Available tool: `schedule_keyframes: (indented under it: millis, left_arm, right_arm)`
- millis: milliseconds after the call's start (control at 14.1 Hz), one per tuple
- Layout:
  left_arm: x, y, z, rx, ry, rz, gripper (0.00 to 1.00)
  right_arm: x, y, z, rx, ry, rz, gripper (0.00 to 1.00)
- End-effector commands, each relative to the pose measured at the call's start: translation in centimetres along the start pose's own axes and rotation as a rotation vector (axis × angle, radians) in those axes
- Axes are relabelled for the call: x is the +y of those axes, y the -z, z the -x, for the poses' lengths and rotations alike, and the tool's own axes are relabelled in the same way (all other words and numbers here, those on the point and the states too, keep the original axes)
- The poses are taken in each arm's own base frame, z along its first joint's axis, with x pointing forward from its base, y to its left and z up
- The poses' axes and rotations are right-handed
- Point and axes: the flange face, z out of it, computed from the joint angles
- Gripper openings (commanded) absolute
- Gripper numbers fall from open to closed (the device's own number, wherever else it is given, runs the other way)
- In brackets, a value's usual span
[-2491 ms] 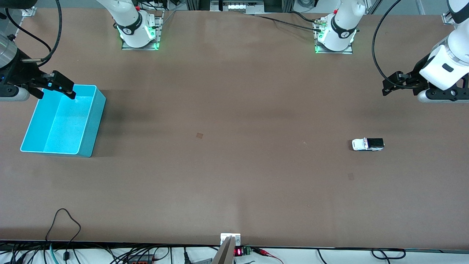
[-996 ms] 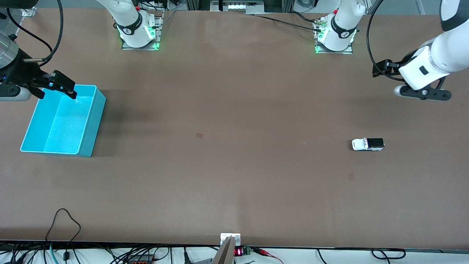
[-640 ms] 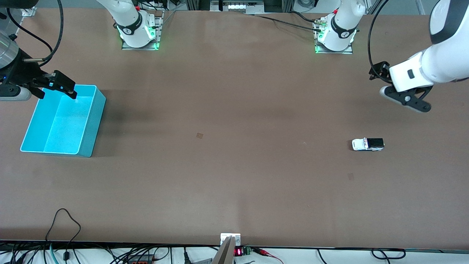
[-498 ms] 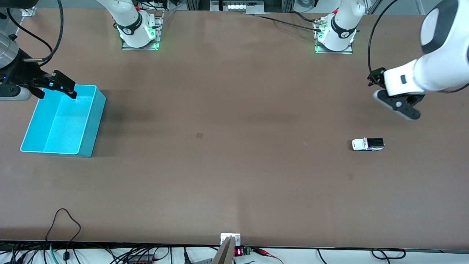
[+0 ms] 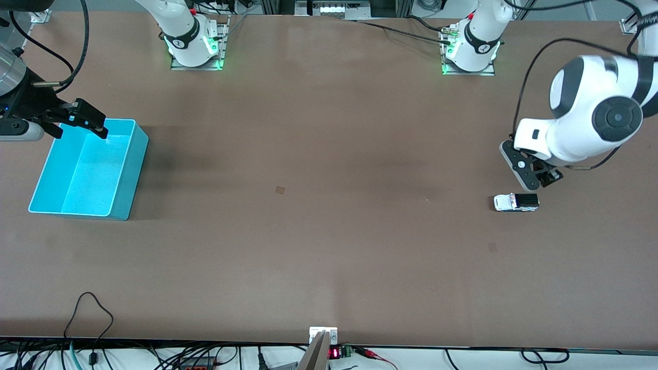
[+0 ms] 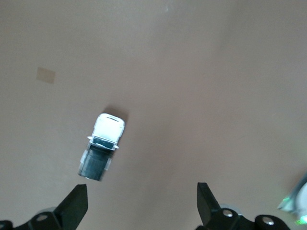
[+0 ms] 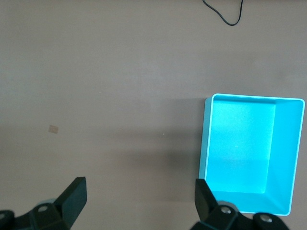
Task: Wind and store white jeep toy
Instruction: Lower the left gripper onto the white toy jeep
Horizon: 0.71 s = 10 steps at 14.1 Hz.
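The white jeep toy (image 5: 516,202), with its black ribbed roof, stands on the brown table toward the left arm's end. It also shows in the left wrist view (image 6: 103,146). My left gripper (image 5: 541,182) hangs open and empty well above the table, beside the jeep's black end and not touching it. In its own view (image 6: 142,206) the jeep lies just off one fingertip (image 6: 76,203). My right gripper (image 5: 79,132) is open and empty, and waits over the rim of the turquoise bin (image 5: 87,169). In the right wrist view (image 7: 139,196) the empty bin (image 7: 252,153) lies beside it.
Two small tan patches mark the table, one near the middle (image 5: 279,189) and one nearer the front camera than the jeep (image 5: 492,247). A black cable loop (image 5: 92,308) lies at the front edge. The arm bases (image 5: 470,49) stand along the top edge.
My left arm has swung in from the table's end and come down towards the jeep, its wrist turned to point down. The jeep, the bin and the right arm have not moved.
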Motion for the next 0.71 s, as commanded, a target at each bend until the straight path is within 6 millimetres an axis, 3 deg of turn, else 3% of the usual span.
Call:
schedule_keyframes:
  millis: [0,142,640]
  left_arm:
    - [-4.0,-4.1,2.7,0.017,-0.197,-0.035,1.0]
    - [-5.9,-7.4,4.5,0.026,-0.276,-0.034,1.0]
    - [-8.0,-13.8,5.2,0.039,-0.374,-0.045,1.0]
  right_arm:
    - [-0.3,0.7,0.2,0.005,0.0,0.007,1.0]
    - [-0.3,0.7,0.2,0.005,0.0,0.007,1.0]
    - [-0.3,0.6,0.3,0.002,0.0,0.008,1.0]
